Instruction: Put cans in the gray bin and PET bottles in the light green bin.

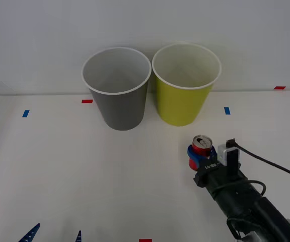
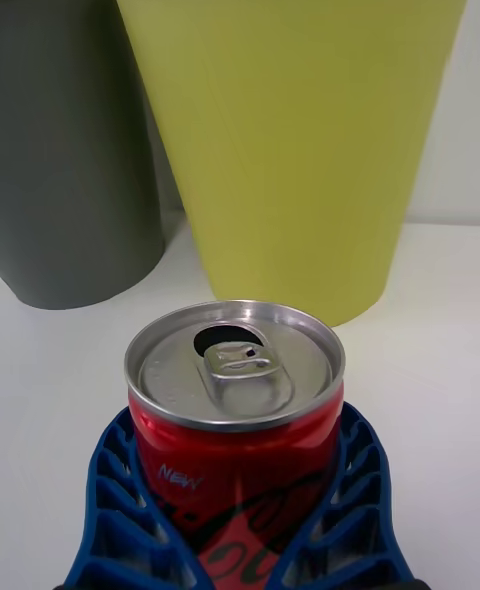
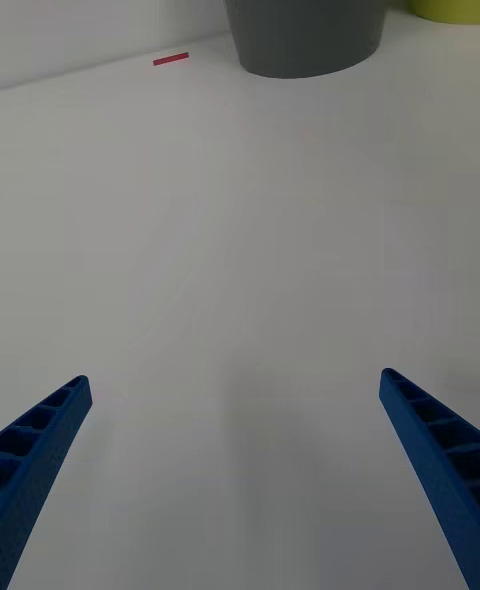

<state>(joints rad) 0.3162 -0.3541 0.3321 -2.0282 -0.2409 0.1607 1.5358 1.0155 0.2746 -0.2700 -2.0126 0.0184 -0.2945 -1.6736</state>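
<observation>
We read "NEW" in white on the red can (image 2: 236, 420), which our right gripper (image 1: 201, 154) clasps upright above the white table (image 1: 84, 171) just before the light green bin (image 1: 185, 85), beside the gray bin (image 1: 117, 91), while our left gripper (image 3: 235, 470) hangs spread over bare tabletop.

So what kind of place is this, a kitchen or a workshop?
Probably neither: it looks like a robot test bench. A plain white table against a bare wall carries small red and blue tape marks, and two bins, gray and light green, stand ready while the right claw grips a red can.
</observation>
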